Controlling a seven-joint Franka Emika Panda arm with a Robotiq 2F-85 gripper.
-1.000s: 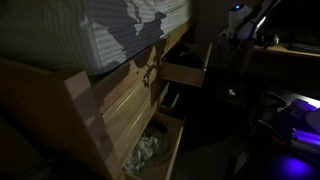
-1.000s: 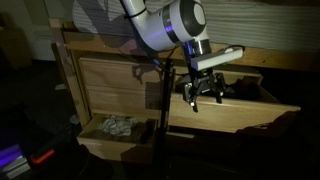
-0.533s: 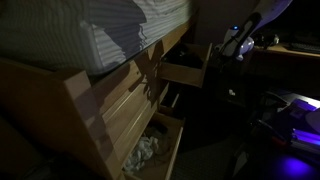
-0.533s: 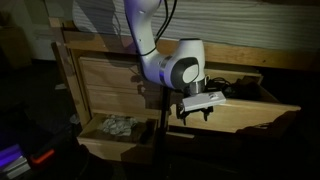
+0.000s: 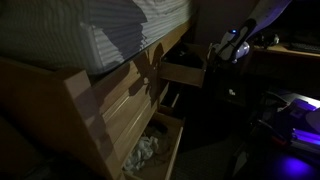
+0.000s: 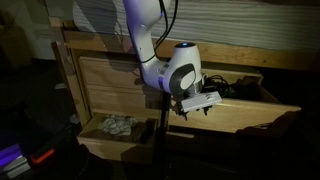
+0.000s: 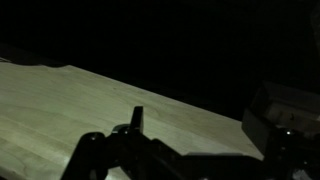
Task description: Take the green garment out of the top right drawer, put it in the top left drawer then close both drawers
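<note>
Arm with gripper (image 6: 196, 104) low in front of the pulled-out top right drawer (image 6: 262, 104); fingers (image 6: 207, 108) in shadow, spread wide open. Top left drawer (image 6: 112, 88) appears closed; green garment not discernible, though a dark heap (image 6: 222, 86) lies inside the open drawer. Risk: in this dim light the fingers may strike the drawer front or miss the cloth.

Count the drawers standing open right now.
2. An upper drawer is pulled out beside the gripper; a lower drawer holding crumpled cloth is open too. Darkness may hide others.
</note>
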